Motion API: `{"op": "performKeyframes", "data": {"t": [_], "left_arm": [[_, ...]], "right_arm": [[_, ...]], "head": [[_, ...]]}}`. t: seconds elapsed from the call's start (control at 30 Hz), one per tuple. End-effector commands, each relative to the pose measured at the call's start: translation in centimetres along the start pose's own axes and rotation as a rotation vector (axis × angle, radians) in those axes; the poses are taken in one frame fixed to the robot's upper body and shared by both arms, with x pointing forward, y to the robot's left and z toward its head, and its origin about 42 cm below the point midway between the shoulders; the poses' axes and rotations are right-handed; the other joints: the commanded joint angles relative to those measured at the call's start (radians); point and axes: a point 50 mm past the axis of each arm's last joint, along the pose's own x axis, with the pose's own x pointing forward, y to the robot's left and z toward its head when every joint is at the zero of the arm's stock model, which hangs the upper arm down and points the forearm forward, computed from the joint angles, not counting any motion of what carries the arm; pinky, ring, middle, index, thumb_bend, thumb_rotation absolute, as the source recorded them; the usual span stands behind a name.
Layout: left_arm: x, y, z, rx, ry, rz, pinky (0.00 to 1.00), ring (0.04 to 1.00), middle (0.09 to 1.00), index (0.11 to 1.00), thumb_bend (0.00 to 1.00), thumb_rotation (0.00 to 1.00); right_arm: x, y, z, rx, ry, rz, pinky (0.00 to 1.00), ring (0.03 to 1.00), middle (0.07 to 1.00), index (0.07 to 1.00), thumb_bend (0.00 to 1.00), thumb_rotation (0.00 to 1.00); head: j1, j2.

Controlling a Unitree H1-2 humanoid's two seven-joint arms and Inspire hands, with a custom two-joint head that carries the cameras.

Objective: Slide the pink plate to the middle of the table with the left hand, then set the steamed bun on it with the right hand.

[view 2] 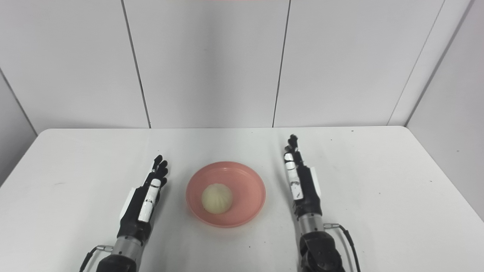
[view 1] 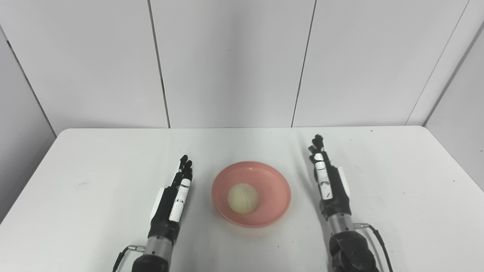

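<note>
Plate (view 1: pixel 251 193) sits near the middle of the table (view 1: pixel 94 170), toward the near edge. Bun (view 1: pixel 242 198) lies inside it, a little left of the plate's centre, touching the dish floor. Both task steps look complete, judged from this layout.

Left hand (view 1: pixel 176 196): fingers extended and held close together, holding nothing, edge-on just left of the plate, not touching it. Right hand (view 1: pixel 328 181): same posture, fingers straight, empty, standing apart from the plate's right rim.

Step in hand, as I read it: retreat and rest. To do it well, pull each hand back along its own side and keep clear of the rim; the left hand is the closer one, so any inward drift could nudge the plate off centre. The bun looks round and could roll if the plate is bumped.

Surface: white, matte, rounded far corners, a few small dark specks, one faint scuff at far left. Nothing else is on it. Room: plain white wall panels with thin dark seams behind; angled panels at both sides.
</note>
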Motion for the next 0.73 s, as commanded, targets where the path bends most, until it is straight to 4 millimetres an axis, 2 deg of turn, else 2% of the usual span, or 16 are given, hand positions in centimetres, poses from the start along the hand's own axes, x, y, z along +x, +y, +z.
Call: {"op": "performKeyframes", "data": {"t": [0.0, 0.17, 0.3, 0.4, 0.53, 0.7], "left_arm": [[-2.9, 0.5, -3.0, 0.005, 0.099, 0.027, 1.0, 1.0, 1.0, 1.0, 0.39, 1.0], [-3.0, 0.6, -3.1, -0.01, 0.119, 0.03, 1.0, 1.0, 1.0, 1.0, 0.4, 1.0], [-2.8, 0.7, -3.4, -0.061, 0.152, 0.017, 1.0, 1.0, 1.0, 1.0, 0.41, 1.0], [-2.7, 0.8, -3.8, -0.113, 0.195, 0.013, 1.0, 1.0, 1.0, 1.0, 0.41, 1.0], [-2.5, 1.0, -3.9, -0.166, 0.229, 0.008, 1.0, 1.0, 1.0, 1.0, 0.36, 1.0], [-2.5, 1.5, -4.1, -0.212, 0.257, 0.001, 1.0, 1.0, 1.0, 1.0, 0.38, 1.0]], "right_arm": [[-1.6, 0.4, -1.5, 0.045, 0.103, 0.007, 1.0, 1.0, 1.0, 1.0, 0.2, 1.0], [-1.7, 0.3, -1.5, 0.088, 0.162, 0.017, 1.0, 1.0, 1.0, 1.0, 0.2, 1.0], [-1.5, 0.3, -1.3, 0.2, 0.262, 0.006, 1.0, 1.0, 1.0, 1.0, 0.24, 1.0], [-1.4, 0.2, -0.9, 0.286, 0.317, 0.017, 1.0, 1.0, 1.0, 1.0, 0.23, 1.0], [-1.4, 0.1, -0.3, 0.303, 0.356, 0.02, 1.0, 1.0, 1.0, 1.0, 0.22, 1.0], [-1.6, 0.4, 0.3, 0.341, 0.39, 0.01, 1.0, 1.0, 1.0, 1.0, 0.22, 1.0]], "head": [[0.003, 0.002], [0.01, 0.007], [0.013, 0.01], [0.022, 0.011], [0.032, 0.009], [0.03, 0.009]]}}
